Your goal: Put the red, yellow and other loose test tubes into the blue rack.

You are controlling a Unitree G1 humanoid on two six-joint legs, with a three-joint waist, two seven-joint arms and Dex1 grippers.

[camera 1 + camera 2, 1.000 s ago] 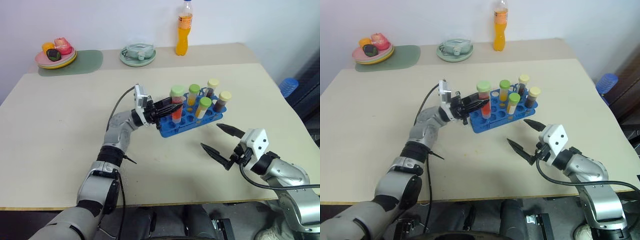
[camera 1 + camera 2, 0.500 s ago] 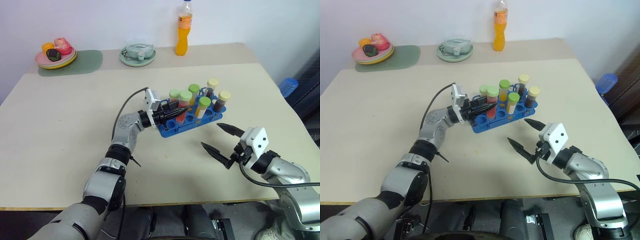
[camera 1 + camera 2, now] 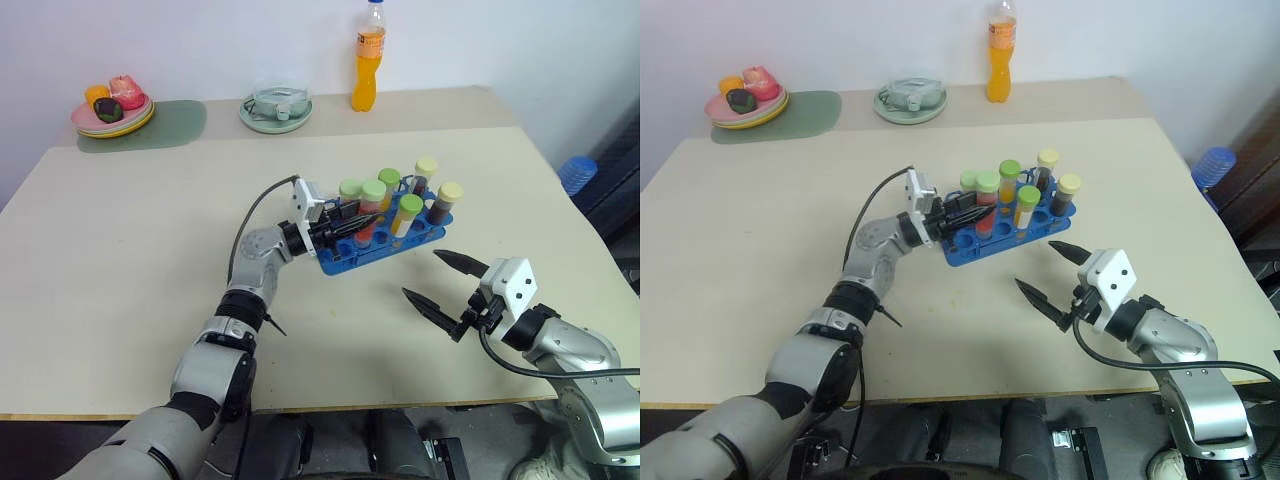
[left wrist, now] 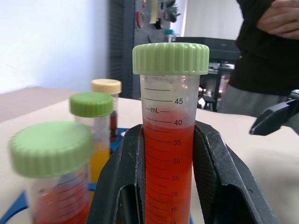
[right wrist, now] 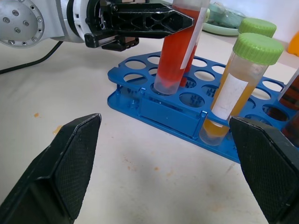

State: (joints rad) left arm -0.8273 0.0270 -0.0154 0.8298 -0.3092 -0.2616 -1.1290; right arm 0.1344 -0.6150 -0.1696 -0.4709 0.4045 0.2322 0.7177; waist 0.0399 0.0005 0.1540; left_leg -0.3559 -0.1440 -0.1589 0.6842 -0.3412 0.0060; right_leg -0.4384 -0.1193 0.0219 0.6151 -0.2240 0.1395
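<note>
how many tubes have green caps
4: one red tube in the left gripper over the rack's near row, one behind it, two yellow ones further right.

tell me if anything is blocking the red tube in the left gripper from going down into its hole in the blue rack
Nothing visible blocks it. The left gripper is shut on the red tube, whose tip is just above an open hole at the near row of the blue rack. The neighbouring holes are empty, and the yellow tube stands apart to one side.
</note>
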